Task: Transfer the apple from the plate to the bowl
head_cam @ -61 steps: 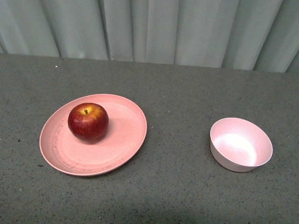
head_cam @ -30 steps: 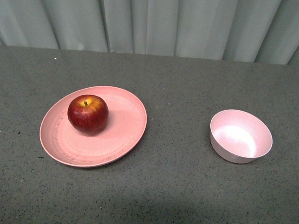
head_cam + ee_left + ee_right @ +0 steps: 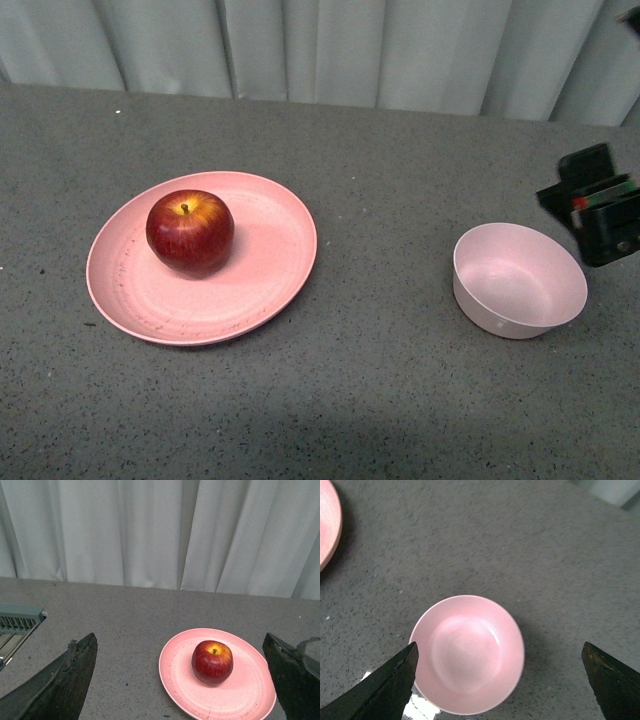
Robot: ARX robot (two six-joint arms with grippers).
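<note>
Reach step: the apple (image 3: 190, 232) sits on the plate (image 3: 268, 275); the bowl (image 3: 520, 282) is empty. Your left gripper (image 3: 179, 645) faces the apple, spread wide. Your right gripper (image 3: 500, 647), also spread, hovers over the bowl. Next, lower the right gripper and close it on the bowl.

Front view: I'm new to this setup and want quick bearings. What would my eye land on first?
The glossy dark-red apple with a yellow patch at its stem, sitting left of centre on the wide salmon-pink plate at the left. Next, the small, empty pale pink bowl off to the right, with a black piece of the robot's right arm beside it at the frame edge.
</note>
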